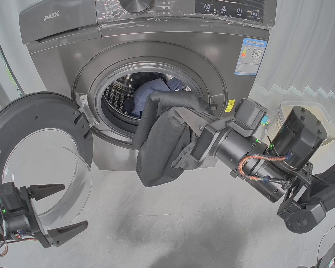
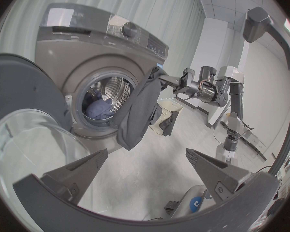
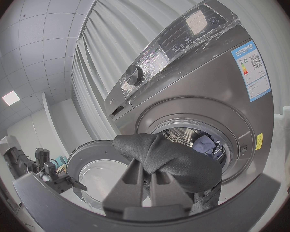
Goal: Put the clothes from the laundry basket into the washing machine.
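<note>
Head view: right tool [image 1: 180,112], outstretched at washing machine [image 1: 137,45], grips dark garment [image 1: 160,146]; left tool [image 1: 75,205] spread wide.

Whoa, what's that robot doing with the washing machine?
The right gripper is shut on a dark grey cloth garment, holding it at the mouth of the grey front-loading washing machine, most of it hanging outside. A blue garment lies in the steel drum. The round door stands open, and the left gripper hangs open near it.
</note>
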Robot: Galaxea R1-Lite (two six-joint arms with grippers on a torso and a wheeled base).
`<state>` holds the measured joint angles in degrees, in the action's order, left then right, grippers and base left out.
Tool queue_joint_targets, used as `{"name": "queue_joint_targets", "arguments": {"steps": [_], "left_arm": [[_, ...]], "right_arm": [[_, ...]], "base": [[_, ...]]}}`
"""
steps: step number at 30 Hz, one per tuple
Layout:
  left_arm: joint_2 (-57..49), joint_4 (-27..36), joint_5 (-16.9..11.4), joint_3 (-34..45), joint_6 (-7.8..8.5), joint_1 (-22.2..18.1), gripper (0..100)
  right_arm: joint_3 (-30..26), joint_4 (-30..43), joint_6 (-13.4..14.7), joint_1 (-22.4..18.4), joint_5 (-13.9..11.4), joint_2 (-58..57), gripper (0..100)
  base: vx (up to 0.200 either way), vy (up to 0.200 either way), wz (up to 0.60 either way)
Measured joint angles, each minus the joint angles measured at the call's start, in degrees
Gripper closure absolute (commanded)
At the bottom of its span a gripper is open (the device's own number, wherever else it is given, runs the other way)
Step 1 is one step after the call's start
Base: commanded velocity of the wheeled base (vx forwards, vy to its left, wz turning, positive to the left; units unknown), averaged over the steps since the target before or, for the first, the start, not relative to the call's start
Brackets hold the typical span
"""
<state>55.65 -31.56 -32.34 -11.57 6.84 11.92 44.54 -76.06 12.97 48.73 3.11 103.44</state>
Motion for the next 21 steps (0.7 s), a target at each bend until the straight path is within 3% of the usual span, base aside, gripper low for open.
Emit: {"name": "queue_joint_targets", "arguments": {"steps": [8, 15, 18, 21], "left_arm": [[16.9, -13.7, 0.0, -1.0, -0.13, 3.2, 0], [26.8, -20.7, 2.8, -1.4, -1.51, 7.0, 0], [29.5, -21.1, 3.6, -2.2, -2.96, 8.7, 0], [31.5, -21.2, 4.8, -3.4, -5.61, 10.0, 0]], "right_arm": [[1.3, -0.5, 0.0, -0.2, 0.0, 1.2, 100], [1.4, -0.6, 0.1, -0.3, 0.0, 1.5, 100], [1.3, -0.6, 0.0, -0.2, 0.0, 1.5, 100], [1.3, -0.6, 0.0, -0.1, 0.0, 1.5, 100]], "base": [[0.0, 0.0, 0.0], [0.0, 0.0, 0.0], [0.0, 0.0, 0.0], [0.0, 0.0, 0.0]]}}
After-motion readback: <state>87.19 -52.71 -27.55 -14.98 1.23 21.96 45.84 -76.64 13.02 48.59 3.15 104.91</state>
